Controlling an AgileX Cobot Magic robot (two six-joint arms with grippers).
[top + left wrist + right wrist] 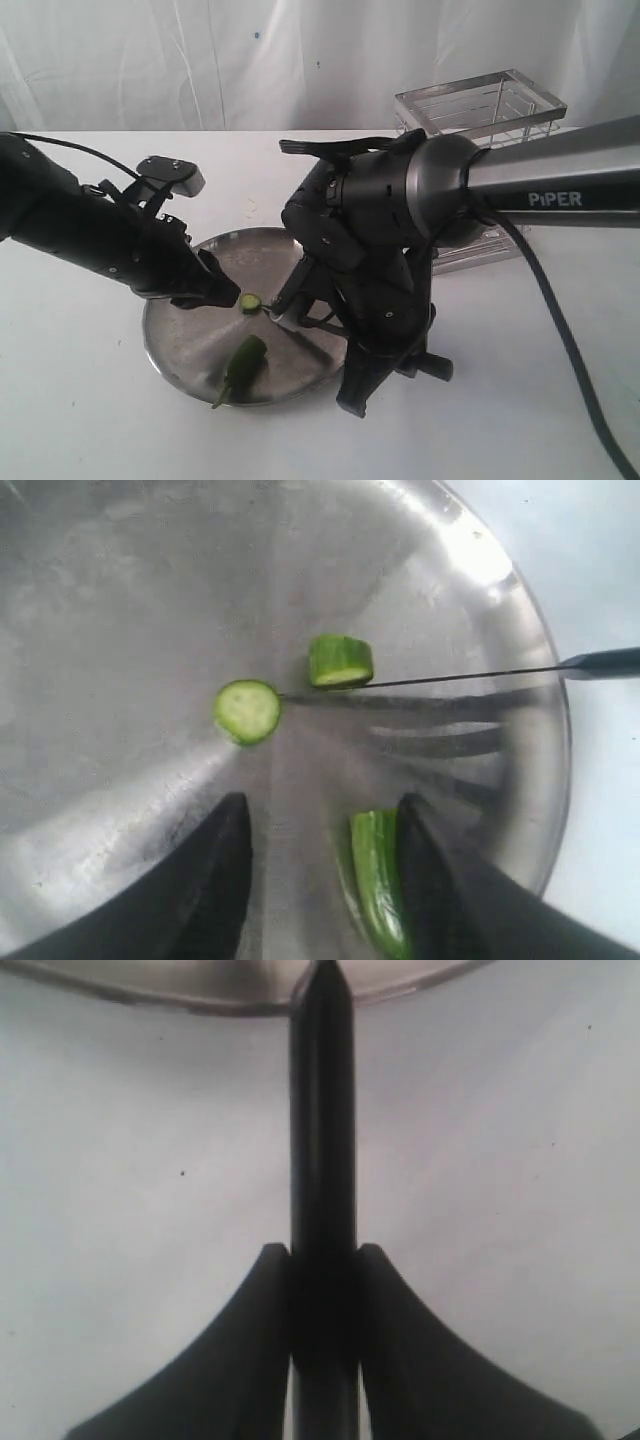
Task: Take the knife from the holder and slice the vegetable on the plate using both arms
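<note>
Slicing is under way on the dull steel plate (480, 560): the right gripper (322, 1290) pinches the slim black knife (450, 678), whose blade reaches two cut rounds. The left gripper (325, 820), fingers spread, is beside the glossy green pepper (378, 880), which probably needs steadying before another cut.

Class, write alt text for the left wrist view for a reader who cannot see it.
A thin black knife reaches across a steel plate between two cut green vegetable slices. Nearer the camera, the open left gripper has a longer green piece beside one finger.
</note>
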